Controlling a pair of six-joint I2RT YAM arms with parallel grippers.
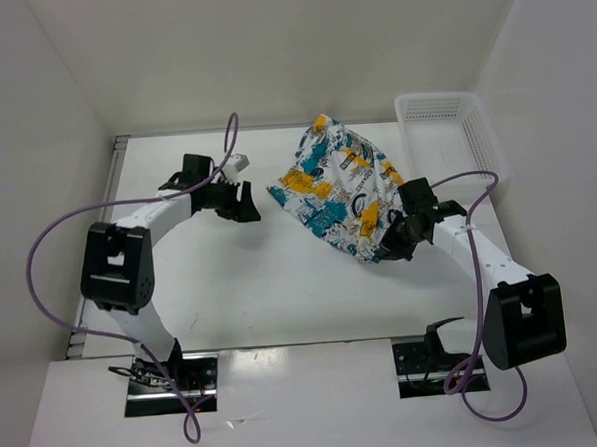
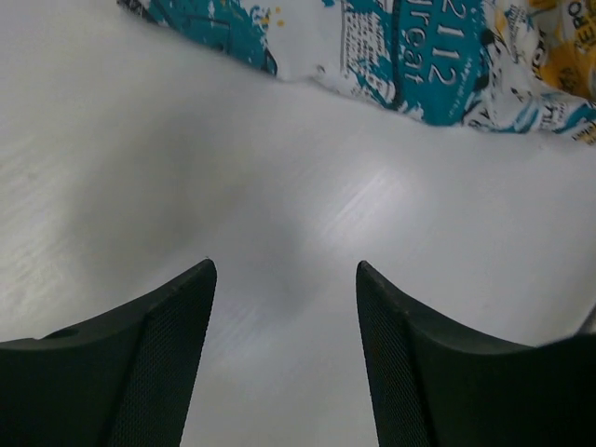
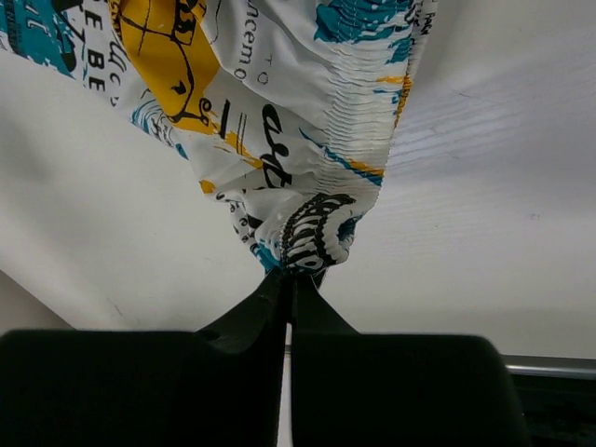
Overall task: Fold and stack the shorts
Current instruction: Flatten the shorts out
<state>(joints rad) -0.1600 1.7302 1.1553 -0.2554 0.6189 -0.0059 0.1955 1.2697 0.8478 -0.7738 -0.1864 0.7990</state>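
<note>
Jaws spread on the left gripper (image 1: pixel 239 203) and jaws closed on fabric at the right gripper (image 1: pixel 393 241) are seen in the top view. The shorts (image 1: pixel 339 186) lie bunched right of centre on the table (image 1: pixel 232 297), near the basket (image 1: pixel 452 125) at upper right. In the left wrist view nothing is held, and fabric is seen only along the top edge. In the right wrist view only a small tuck of waistband is pinched at centre. So thin a hold could be lost under a pull, and with one side held the cloth could be dragged into a heap.
</note>
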